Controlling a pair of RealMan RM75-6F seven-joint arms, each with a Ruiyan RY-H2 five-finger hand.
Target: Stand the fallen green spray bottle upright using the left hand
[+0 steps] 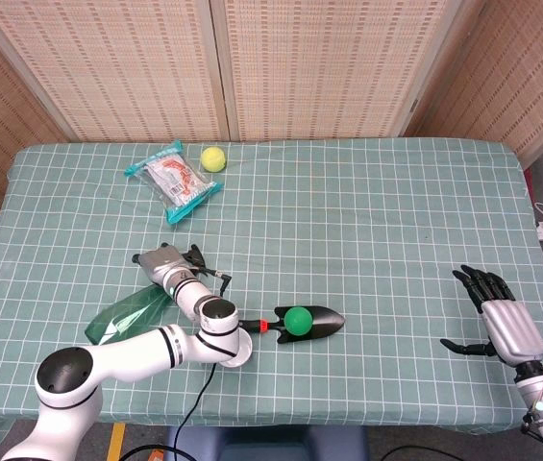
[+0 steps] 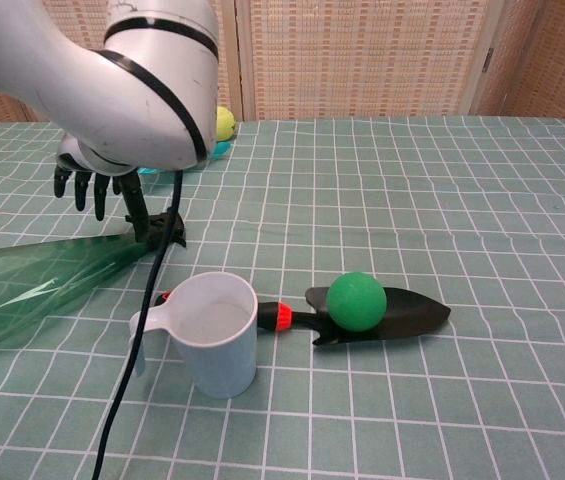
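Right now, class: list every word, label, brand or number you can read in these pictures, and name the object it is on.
None can be read.
Snack packet: red and white printing, too small and blurred to read.
Green spray bottle, white cup, trowel: no text visible.

Left hand [image 1: 167, 261] hovers over the fallen green spray bottle [image 1: 122, 317].

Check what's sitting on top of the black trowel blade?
A green ball rests on the black trowel blade, near the handle end. The blade patch directly under the ball is covered, so nothing there can be made out. The rest of the blade shows bare.
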